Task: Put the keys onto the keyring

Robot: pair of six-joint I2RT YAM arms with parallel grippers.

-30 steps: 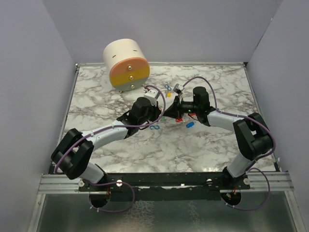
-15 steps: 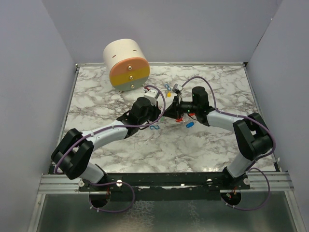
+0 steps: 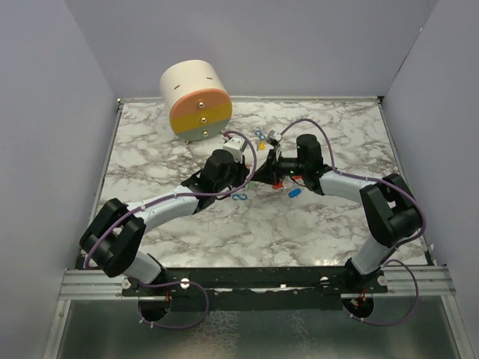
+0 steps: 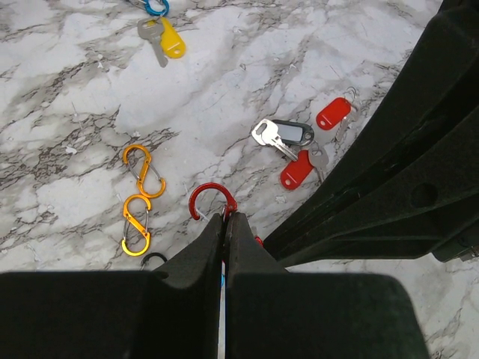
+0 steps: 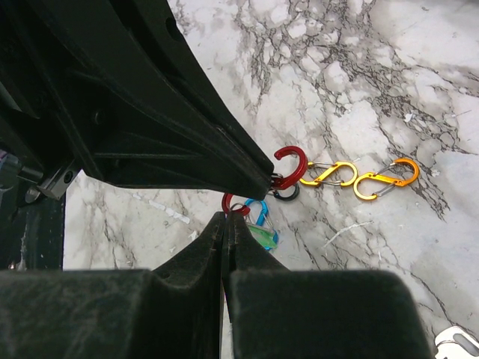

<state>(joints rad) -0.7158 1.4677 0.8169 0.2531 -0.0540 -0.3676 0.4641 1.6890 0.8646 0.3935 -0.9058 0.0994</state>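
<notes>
Early stage. Left tool [image 4: 225, 219] pinched shut on red clip [image 4: 212, 200]; right tool [image 5: 224, 220] shut alongside, hold unclear. Keys [image 4: 297, 170] loose on worktop [image 4: 75, 90], apparently none threaded.

A cream drum [image 3: 196, 99] with an orange-yellow face sits at eleven o'clock on the marble table [image 3: 337, 224], two orange clips [image 4: 144, 170] lying end to end near centre.

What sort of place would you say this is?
Probably a robotics lab test cell: plain walls box in a marble-patterned table, and the left arm and right arm are bolted to a metal rail at its edge.
</notes>
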